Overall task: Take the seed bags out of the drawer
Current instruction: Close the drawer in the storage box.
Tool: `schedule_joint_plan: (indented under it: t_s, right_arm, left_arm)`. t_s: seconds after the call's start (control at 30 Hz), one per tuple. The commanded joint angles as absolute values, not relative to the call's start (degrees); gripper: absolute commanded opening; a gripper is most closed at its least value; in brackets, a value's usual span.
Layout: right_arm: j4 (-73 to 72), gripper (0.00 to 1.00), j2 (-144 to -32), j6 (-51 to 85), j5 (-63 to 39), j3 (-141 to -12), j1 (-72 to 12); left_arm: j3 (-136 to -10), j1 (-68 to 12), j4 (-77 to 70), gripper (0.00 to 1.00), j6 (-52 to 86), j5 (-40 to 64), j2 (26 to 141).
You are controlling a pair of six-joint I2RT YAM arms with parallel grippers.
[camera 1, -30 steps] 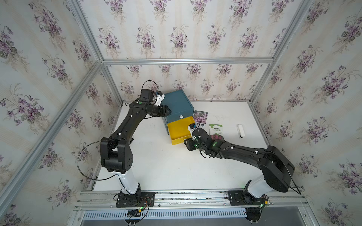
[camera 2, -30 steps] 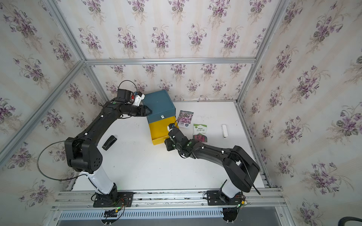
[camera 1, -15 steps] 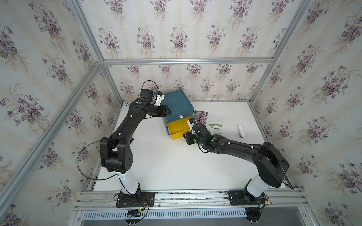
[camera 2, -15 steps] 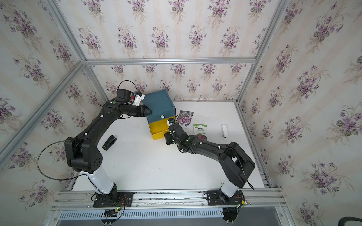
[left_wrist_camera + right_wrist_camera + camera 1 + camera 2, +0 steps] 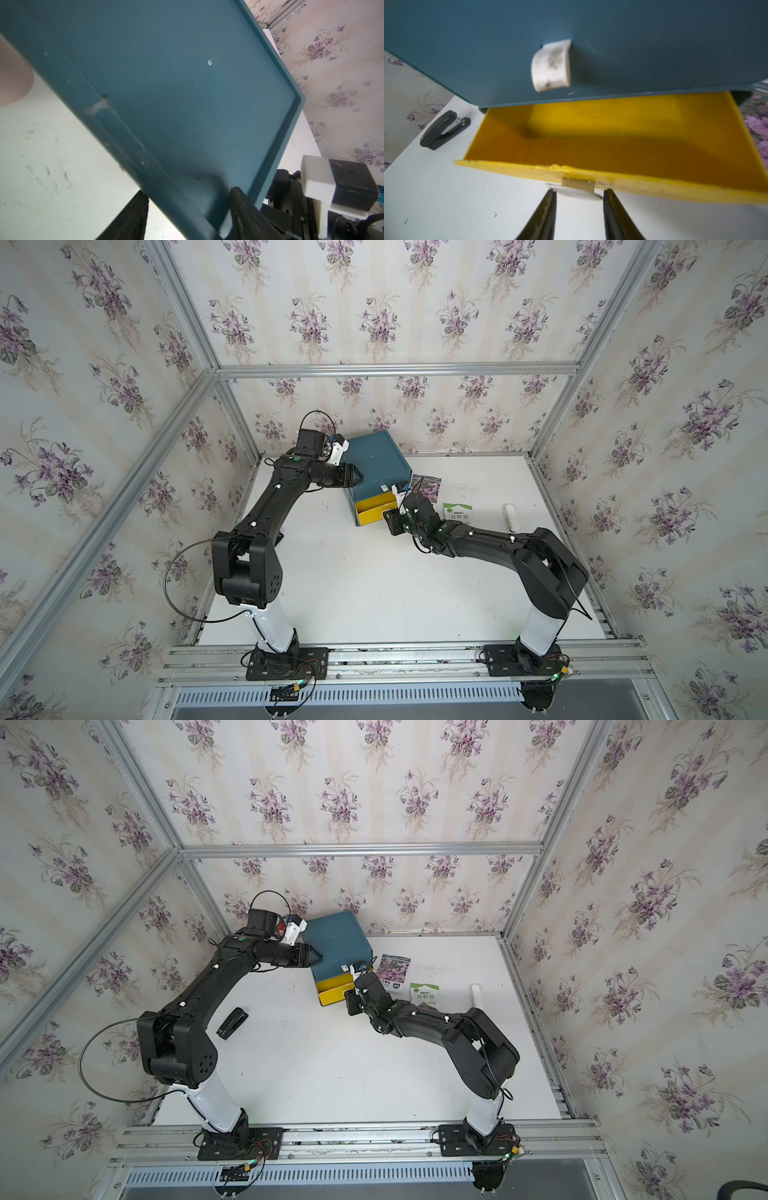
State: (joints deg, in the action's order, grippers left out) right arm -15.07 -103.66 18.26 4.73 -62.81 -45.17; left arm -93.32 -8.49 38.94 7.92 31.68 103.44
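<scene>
Two seed bags lie on the table right of the teal cabinet (image 5: 374, 460): a purple-bloom one (image 5: 394, 968) and a green-and-white-topped one (image 5: 424, 994), partly under my right arm. The yellow drawer (image 5: 332, 990) sticks a short way out of the cabinet's middle, and its inside (image 5: 612, 145) shows nothing in it. My right gripper (image 5: 580, 191) is at the drawer's front, its fingertips closed on the ends of the white drawer handle (image 5: 577, 192). My left gripper (image 5: 189, 192) is clamped on the cabinet's near left top corner (image 5: 318, 957).
A black stapler (image 5: 232, 1022) lies on the table left of the cabinet. A small white bar (image 5: 476, 996) lies near the right wall. The cabinet's upper teal drawer is closed, with its white handle (image 5: 551, 66) above the yellow one.
The yellow drawer has slid back toward the cabinet and sticks out less. My right gripper moved with it toward the cabinet. The left arm has not moved.
</scene>
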Motion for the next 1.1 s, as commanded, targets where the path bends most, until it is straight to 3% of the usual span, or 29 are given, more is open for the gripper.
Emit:
schedule_joint_plan:
  t_s: [0.0, 0.7, 1.07]
  right_arm:
    - [-20.1, 0.41, -104.7, 17.8, 5.9, -63.7, -44.8]
    - [-24.6, 0.43, -110.6, 19.2, 8.0, -68.1, -43.5]
    - [-16.1, 0.63, -103.9, 30.5, -0.6, -61.7, -41.8]
  left_arm:
    - [-91.9, -8.8, 55.4, 0.64, 3.4, 23.4, 105.6]
    - [-92.1, -8.8, 55.9, 0.66, 3.3, 23.6, 105.6]
    - [-91.9, -8.7, 55.8, 0.67, 3.3, 23.4, 105.6]
